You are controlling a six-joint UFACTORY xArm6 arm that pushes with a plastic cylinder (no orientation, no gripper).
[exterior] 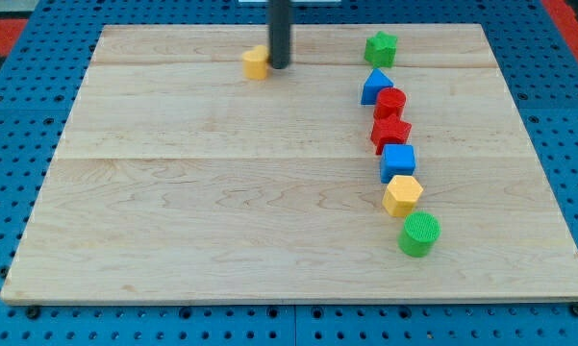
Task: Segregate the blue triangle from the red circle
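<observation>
The blue triangle [374, 86] lies at the upper right of the wooden board [221, 192]. The red circle [391, 101] touches it on its lower right side. My tip [280, 65] is at the view's top centre, far to the left of both. It stands right next to a yellow block [257, 62], on that block's right side.
A green star block [381, 47] sits above the blue triangle. Below the red circle run a red star block [391, 133], a blue cube [398, 160], a yellow hexagon block [402, 194] and a green cylinder [420, 234]. A blue pegboard surrounds the board.
</observation>
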